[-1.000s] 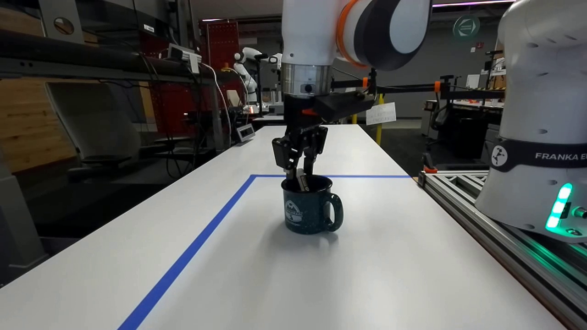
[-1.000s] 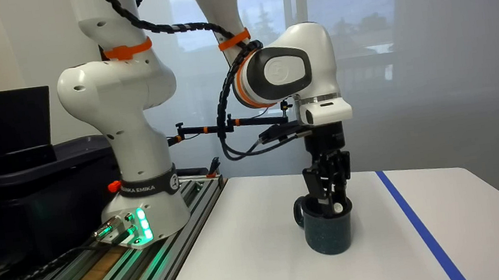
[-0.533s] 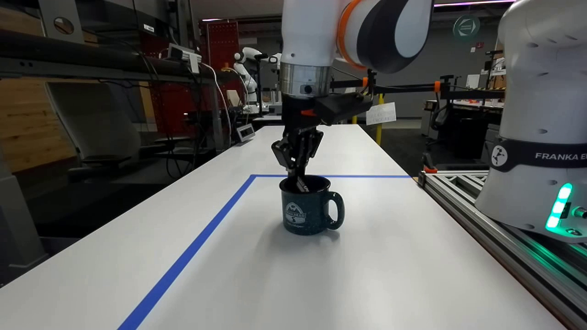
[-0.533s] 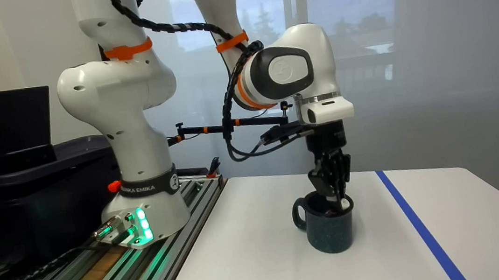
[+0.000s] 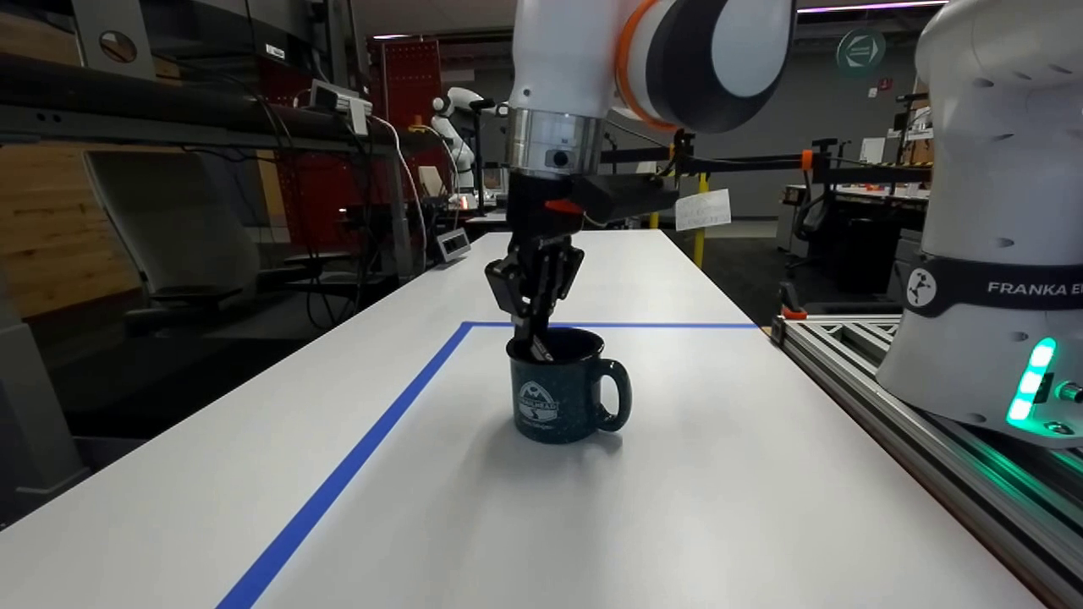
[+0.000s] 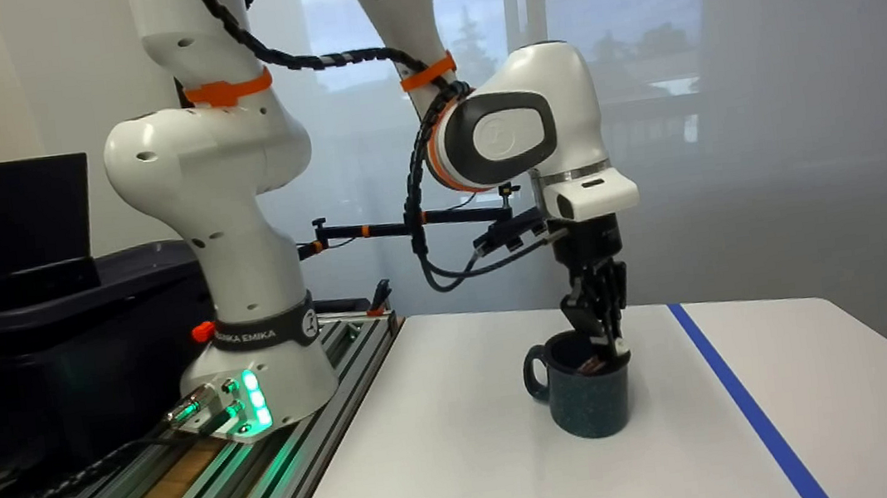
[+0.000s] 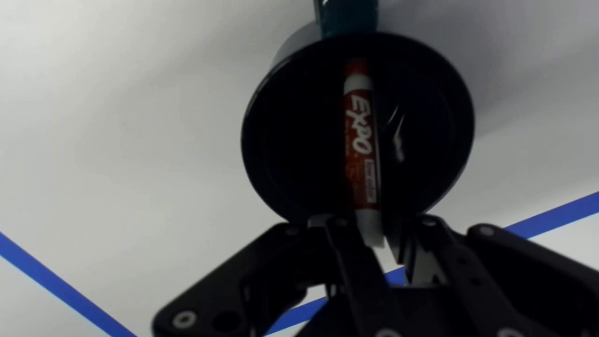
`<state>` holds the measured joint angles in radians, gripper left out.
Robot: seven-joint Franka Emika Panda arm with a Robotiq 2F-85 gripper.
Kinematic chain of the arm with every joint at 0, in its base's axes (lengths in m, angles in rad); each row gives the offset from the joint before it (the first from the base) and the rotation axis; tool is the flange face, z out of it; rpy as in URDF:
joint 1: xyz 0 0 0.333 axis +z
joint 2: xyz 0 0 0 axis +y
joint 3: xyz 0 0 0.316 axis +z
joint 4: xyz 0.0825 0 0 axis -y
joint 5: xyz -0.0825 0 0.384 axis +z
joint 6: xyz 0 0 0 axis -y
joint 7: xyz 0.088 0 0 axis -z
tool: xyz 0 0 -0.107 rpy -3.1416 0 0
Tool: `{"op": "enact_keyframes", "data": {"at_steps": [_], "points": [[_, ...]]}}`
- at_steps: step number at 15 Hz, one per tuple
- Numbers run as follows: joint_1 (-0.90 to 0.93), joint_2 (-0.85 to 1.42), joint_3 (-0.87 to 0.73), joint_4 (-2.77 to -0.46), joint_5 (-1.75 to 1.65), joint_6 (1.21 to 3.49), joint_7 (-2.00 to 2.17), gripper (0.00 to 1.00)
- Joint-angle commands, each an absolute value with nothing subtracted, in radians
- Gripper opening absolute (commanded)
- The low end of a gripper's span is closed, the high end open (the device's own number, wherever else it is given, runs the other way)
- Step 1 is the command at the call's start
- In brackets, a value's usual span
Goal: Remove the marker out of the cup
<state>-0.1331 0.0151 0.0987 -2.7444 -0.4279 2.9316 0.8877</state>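
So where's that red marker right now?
In the wrist view, the red Expo marker slants inside the dark teal mug, its white end in the gripper. In an exterior view, it shows at the opening's left, away from the handle.

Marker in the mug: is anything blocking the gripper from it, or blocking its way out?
Nothing visible stands between the gripper and the marker; in the wrist view its pale end lies between the fingers, though I can't tell whether they grip it. Upward looks unobstructed; sideways, the wall of the mug is in the way.
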Motion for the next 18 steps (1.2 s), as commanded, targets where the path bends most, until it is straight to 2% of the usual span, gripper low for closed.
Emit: {"op": "enact_keyframes", "data": {"at_steps": [1, 2, 5, 6, 8, 12, 13, 18], "points": [[-0.047, -0.040, 0.090, -2.744, -0.152, 2.914, 0.675, 0.05], [-0.032, -0.102, 0.089, -2.793, -0.076, 2.906, 0.619, 0.05], [-0.011, -0.189, 0.064, -2.742, 0.093, 2.786, 0.487, 0.05], [-0.018, -0.276, 0.052, -2.823, 0.113, 2.788, 0.470, 0.05], [-0.044, -0.313, 0.023, -2.747, 0.133, 2.686, 0.439, 0.05], [-0.136, -0.487, -0.074, -2.803, 0.134, 2.547, 0.395, 0.05], [-0.165, -0.449, -0.102, -2.745, 0.130, 2.502, 0.382, 0.05], [-0.223, -0.356, -0.236, -2.750, 0.173, 2.424, 0.234, 0.05]]}}
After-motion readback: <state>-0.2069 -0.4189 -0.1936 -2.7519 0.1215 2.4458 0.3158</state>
